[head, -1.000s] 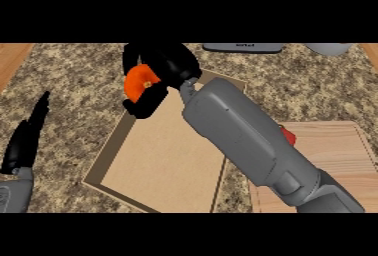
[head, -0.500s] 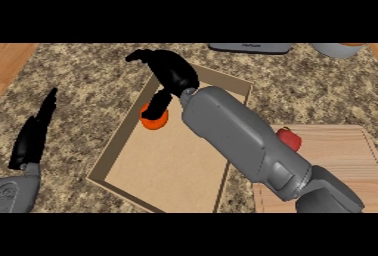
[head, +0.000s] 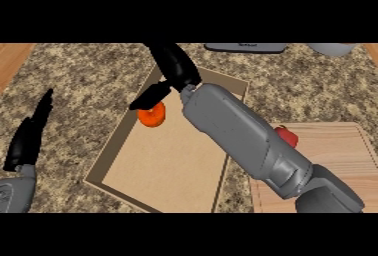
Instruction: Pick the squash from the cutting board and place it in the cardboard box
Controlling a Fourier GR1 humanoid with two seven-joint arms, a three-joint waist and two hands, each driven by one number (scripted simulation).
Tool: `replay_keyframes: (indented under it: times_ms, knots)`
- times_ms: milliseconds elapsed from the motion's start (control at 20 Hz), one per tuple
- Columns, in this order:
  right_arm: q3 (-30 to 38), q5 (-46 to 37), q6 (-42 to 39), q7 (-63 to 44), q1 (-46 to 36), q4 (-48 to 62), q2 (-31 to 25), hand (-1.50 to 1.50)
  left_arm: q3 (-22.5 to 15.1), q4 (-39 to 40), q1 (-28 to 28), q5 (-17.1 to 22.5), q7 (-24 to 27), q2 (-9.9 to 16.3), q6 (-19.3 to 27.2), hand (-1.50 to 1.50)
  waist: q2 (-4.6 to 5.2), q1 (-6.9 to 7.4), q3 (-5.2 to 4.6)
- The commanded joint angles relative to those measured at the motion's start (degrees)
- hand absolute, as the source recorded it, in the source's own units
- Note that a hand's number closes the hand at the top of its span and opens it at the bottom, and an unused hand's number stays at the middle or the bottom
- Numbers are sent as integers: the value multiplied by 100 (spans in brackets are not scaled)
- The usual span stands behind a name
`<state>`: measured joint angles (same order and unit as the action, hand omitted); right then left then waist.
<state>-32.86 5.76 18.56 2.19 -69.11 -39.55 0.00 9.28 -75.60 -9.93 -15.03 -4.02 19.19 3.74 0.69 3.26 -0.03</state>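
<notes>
One squash [head: 152, 116] inside the cardboard box [head: 235, 86], just below the right hand [head: 171, 70] (fingers unfurled, nothing held).

Squash [head: 152, 116]: small, orange, rounded; lies inside my cardboard box [head: 118, 152], on its floor near the far left wall.

Cardboard box: shallow, open-topped, tan, set askew on the counter.

Cutting board [head: 332, 150]: pale wood, to the right of the box.

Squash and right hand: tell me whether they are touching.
Cannot tell. In the head view the right hand's thumb overlaps the squash's upper edge inside the cardboard box; no gap or contact shows plainly.
</notes>
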Motion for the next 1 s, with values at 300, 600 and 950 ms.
replay_keyframes:
  times_ms: [300, 600, 950]
  knots:
    - [1374, 877, -854, 966, 269, 87, -657, -150, 118, -248, 483, -57, 57, -28, 132, 0, -50, -244, 5]
    - [1906, 886, -1412, 1071, 194, 542, -1378, -150, 287, -184, 370, 100, 98, 114, -74, 0, -48, -254, 2]
    - [2205, 789, -2659, 1968, 711, 1078, -2543, -150, 253, -232, 371, 49, -17, 15, -34, 0, -26, -239, 4]
